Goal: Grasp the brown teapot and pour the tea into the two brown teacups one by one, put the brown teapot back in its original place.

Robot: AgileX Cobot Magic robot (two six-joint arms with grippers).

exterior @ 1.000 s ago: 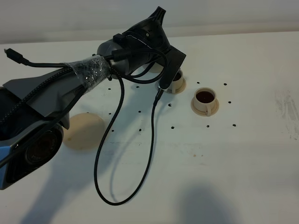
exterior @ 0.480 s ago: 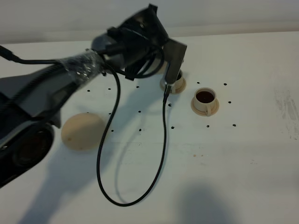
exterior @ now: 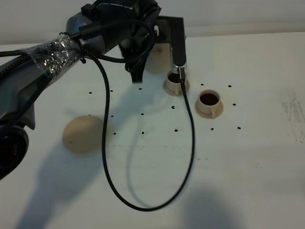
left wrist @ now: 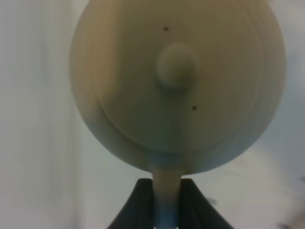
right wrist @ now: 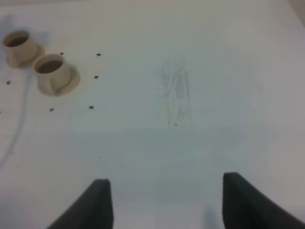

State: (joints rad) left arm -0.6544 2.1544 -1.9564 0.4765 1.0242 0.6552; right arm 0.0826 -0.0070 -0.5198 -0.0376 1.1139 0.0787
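left gripper (left wrist: 166, 200) pinching the loop handle of the brown teapot (left wrist: 176, 81), held aloft behind the two brown teacups.

detail: in the exterior high view the teapot (exterior: 157, 59) is mostly hidden by the left arm (exterior: 90, 40), just behind the nearer-left teacup (exterior: 175, 82); the second teacup (exterior: 208, 102) sits to its right, both on saucers and holding dark tea. the tan disc coaster (exterior: 85, 134) lies bare, well apart on the white table (exterior: 248, 157). a black cable (exterior: 143, 181) loops over the table. right gripper (right wrist: 164, 200) spread wide, holding nothing.
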